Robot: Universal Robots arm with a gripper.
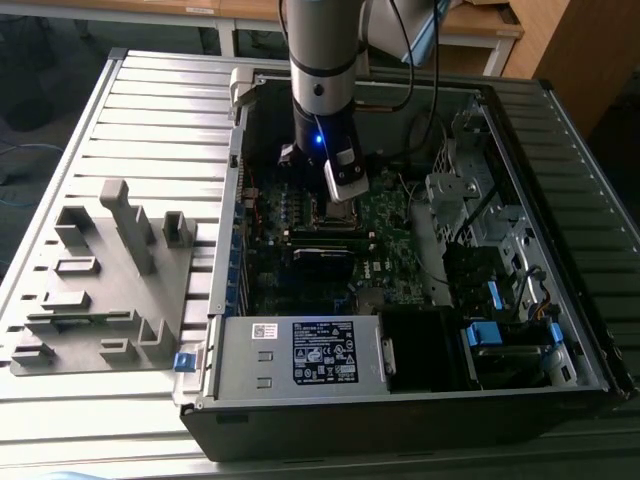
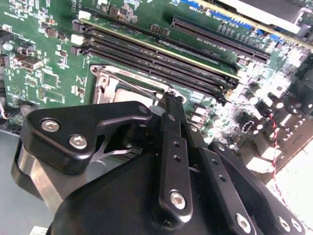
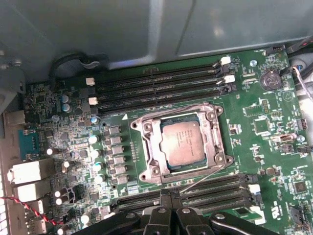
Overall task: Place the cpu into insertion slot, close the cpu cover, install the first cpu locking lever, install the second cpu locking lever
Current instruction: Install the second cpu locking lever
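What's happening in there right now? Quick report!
Gripper low over the motherboard, fingers together, empty. Cpu seated in insertion slot. Cpu cover down around it.

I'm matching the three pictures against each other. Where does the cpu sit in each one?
Exterior view: the cpu is mostly hidden below the arm's tip, in the middle of the green board.
First wrist view: cpu in the insertion slot, metal top plain to see.
Second wrist view: a pale corner above the gripper.
Shared landmark: the long black memory slots.

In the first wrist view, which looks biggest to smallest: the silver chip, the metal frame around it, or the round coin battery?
1. The cpu cover, the frame, looks largest.
2. The cpu inside it.
3. The coin battery, clearly smallest.
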